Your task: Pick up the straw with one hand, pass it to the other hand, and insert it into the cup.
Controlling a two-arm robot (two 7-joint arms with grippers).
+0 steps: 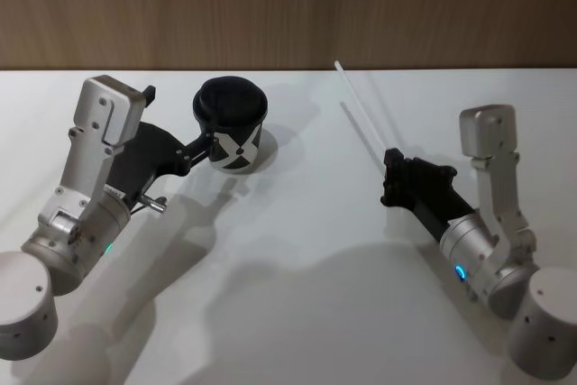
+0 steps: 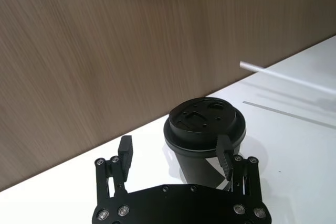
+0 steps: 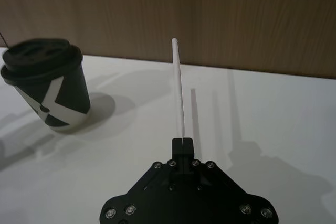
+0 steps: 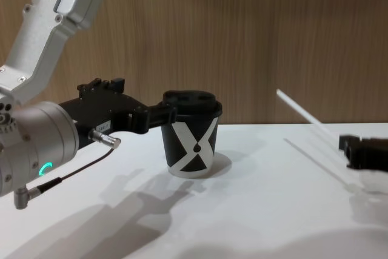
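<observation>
My right gripper [image 3: 182,141] pinches straw [image 3: 178,87], tip at 11 o'clock; left gripper [image 2: 175,145], spread (crowding cup [image 2: 205,121]), could topple it.

the straw [image 3: 179,87] is thin white plastic, smooth and slightly translucent. the cup [image 4: 193,144] looks like matt black paper printed with white, and its lid [image 2: 205,121] is black plastic with a dull sheen. the counter [image 1: 297,250] is smooth, matt white. the wall [image 1: 270,6] behind it is a brown wood-grain panel with fine streaks. the left gripper [image 2: 175,148] and right gripper [image 3: 182,141] have matt black fingers [image 2: 126,153] studded with bright metal screws [image 2: 122,211], on satin silver metal wrists [image 4: 42,134].
</observation>
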